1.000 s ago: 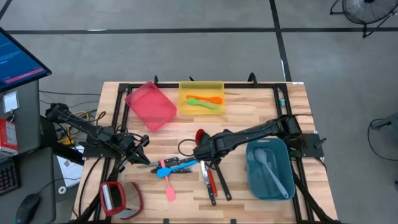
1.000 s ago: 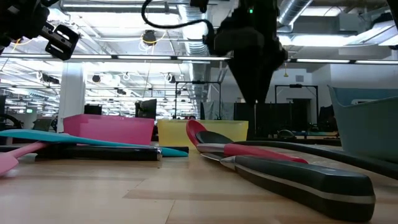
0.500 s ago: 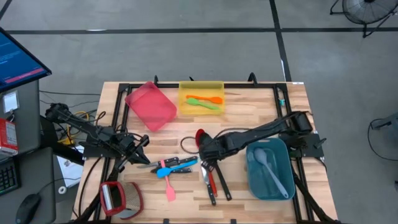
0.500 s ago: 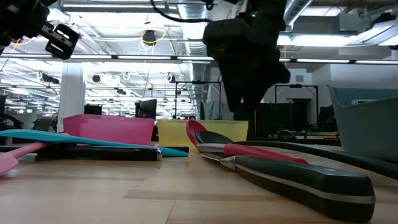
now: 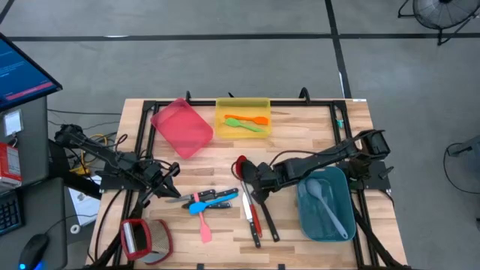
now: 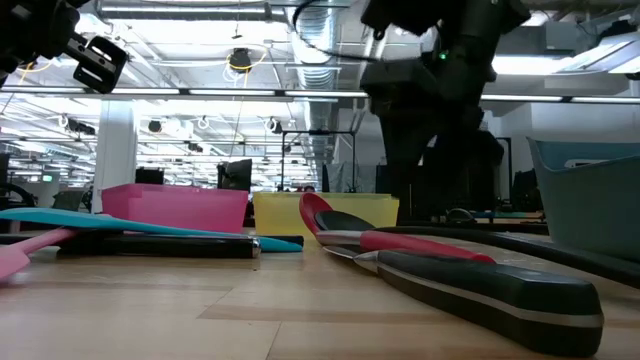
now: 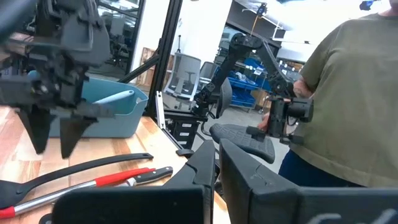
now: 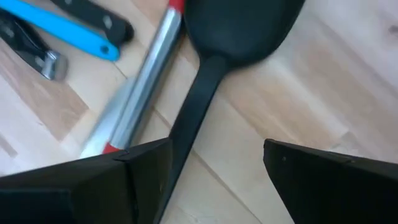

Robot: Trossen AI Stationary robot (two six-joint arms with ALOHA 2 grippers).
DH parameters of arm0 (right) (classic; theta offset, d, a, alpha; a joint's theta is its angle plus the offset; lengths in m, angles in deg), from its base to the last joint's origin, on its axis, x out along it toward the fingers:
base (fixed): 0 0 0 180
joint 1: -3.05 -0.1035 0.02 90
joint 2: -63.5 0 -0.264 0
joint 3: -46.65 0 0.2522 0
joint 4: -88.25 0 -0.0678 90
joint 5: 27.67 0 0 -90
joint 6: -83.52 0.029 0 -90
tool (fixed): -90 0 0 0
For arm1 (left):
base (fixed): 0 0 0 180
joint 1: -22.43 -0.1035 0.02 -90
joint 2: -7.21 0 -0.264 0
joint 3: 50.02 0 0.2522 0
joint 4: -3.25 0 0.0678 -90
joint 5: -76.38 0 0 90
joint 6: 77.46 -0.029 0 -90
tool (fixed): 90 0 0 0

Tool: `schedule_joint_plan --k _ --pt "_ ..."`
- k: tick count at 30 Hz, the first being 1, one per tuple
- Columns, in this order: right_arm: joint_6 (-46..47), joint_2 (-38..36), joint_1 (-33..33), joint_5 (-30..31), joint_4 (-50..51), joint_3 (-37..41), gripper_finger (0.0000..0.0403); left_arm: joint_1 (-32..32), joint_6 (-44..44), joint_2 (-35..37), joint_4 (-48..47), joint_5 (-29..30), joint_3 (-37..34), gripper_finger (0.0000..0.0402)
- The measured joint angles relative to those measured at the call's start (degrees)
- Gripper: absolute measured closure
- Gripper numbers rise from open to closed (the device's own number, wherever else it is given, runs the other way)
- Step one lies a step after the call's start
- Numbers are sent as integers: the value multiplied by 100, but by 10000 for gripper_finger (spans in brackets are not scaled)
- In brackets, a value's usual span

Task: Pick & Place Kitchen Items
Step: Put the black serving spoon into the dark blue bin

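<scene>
My right gripper (image 5: 250, 182) stands open and points steeply down over the middle of the table. Its fingers stand on either side of the black spoon's neck (image 8: 198, 93), just below the spoon's head (image 8: 239, 25). Beside it lies the red spoon (image 5: 248, 199), its steel shaft (image 8: 144, 81) flat on the wood. A blue spatula (image 5: 211, 201), a pink spatula (image 5: 204, 229) and black-handled knives (image 5: 253, 225) lie nearby. My left gripper (image 5: 169, 171) waits shut near the table's left edge.
At the back stand a tilted pink bin (image 5: 181, 126) and a yellow bin (image 5: 225, 131) holding an orange and a green spatula. A teal bin (image 5: 304, 214) with a grey spoon stands at the right. A red-and-grey object (image 5: 142, 238) lies near left. A person (image 7: 348, 93) stands beyond the table.
My right gripper has come down and a little toward the table's right edge. It has tipped over to point more steeply down above the spoons, and its wrist has rolled. The utensils have kept their places.
</scene>
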Motion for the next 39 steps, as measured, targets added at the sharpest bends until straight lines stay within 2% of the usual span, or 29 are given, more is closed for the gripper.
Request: schedule_joint_plan --k 7,15,32,39 --pt "-20 391 -118 -165 -482 -2 157 0 1 0 4 0 0 394" --pt "-21 389 -111 58 -409 6 158 0 1 0 44 -1 1 394" --pt "83 357 -148 159 -891 534 159 0 -1 0 85 1 0 394" --pt "-23 493 -148 317 -872 539 186 0 1 0 85 0 0 394"
